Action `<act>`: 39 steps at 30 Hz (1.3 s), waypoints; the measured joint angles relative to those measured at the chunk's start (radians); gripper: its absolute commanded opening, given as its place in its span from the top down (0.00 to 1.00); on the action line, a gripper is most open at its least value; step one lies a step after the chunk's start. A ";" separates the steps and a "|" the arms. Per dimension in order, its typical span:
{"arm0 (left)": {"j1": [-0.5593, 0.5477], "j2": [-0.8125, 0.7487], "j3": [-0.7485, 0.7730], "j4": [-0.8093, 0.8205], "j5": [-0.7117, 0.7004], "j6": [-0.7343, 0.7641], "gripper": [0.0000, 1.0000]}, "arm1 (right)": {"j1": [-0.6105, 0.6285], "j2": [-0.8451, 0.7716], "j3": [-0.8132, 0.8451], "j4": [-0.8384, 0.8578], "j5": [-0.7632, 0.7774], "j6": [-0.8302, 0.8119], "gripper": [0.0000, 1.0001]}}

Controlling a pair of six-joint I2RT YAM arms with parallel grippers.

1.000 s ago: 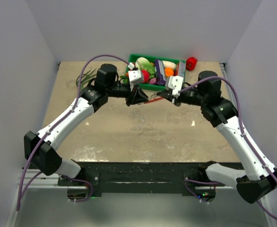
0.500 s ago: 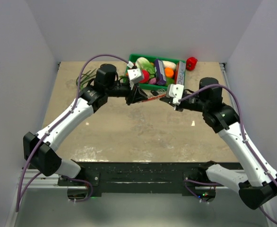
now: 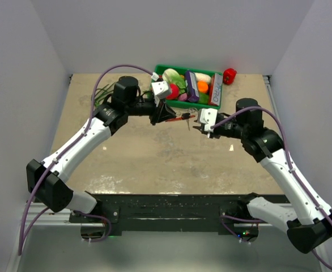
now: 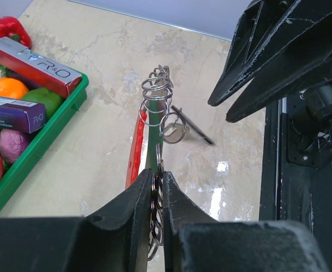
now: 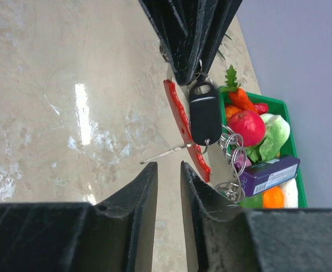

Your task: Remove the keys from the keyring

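Keyring [image 4: 156, 96] clamped in left end effector [image 4: 159, 177]; right end effector [image 5: 167, 168] parted; green tray [image 4: 46, 135] nearby.

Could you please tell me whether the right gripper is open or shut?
Open: the right gripper shows a bare gap between its black fingers.

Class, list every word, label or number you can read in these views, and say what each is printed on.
"R·O" (middle sign unclear): long red and silver carton in the green plastic tray.
"R·O", likewise: purple carton beside it.
Smaller line on the purple carton: too small to read.
Nothing else is legible.
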 measured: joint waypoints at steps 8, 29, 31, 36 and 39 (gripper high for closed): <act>0.000 -0.001 0.000 -0.001 -0.007 0.000 1.00 | 0.000 -0.015 0.003 -0.043 0.009 -0.026 0.63; 0.001 -0.031 0.000 -0.007 -0.001 0.000 1.00 | 0.000 0.036 -0.001 0.145 -0.031 0.212 0.73; 0.001 -0.031 0.000 -0.008 -0.001 0.000 1.00 | 0.000 0.048 -0.001 0.162 -0.031 0.230 0.71; 0.002 -0.031 0.000 -0.008 -0.002 0.001 1.00 | 0.000 0.082 -0.001 0.176 -0.035 0.274 0.65; 0.005 -0.031 0.000 -0.008 -0.002 0.001 1.00 | -0.002 0.088 -0.001 0.177 -0.034 0.290 0.65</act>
